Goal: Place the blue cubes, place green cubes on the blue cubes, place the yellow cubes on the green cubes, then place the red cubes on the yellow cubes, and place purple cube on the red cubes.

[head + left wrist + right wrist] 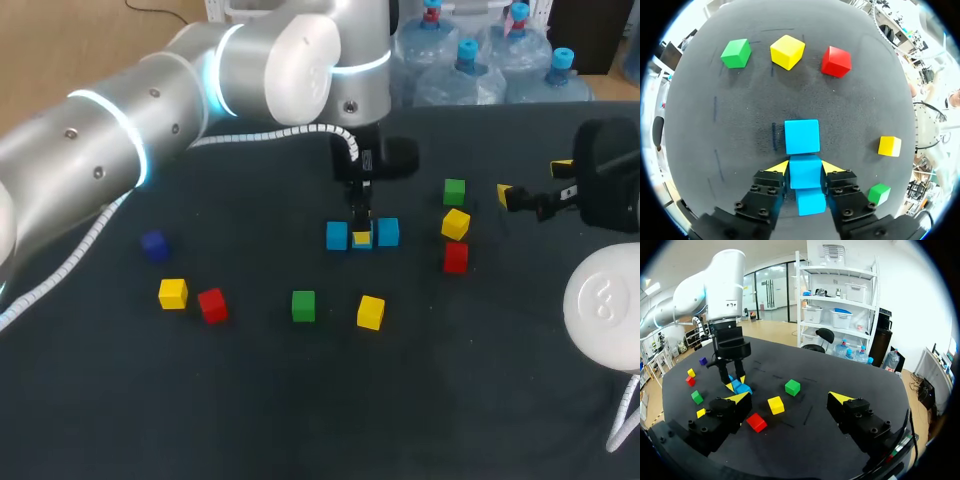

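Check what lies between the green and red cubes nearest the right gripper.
A yellow cube, in line between the green cube and red cube, shown in head view.

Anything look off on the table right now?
Nothing stands out. Three blue cubes sit in a row, with the left gripper closed on the middle cube. The loose cubes lie flat, a few turned; none looks damaged.

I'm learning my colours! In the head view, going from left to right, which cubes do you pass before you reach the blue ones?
purple cube → yellow cube → red cube → green cube
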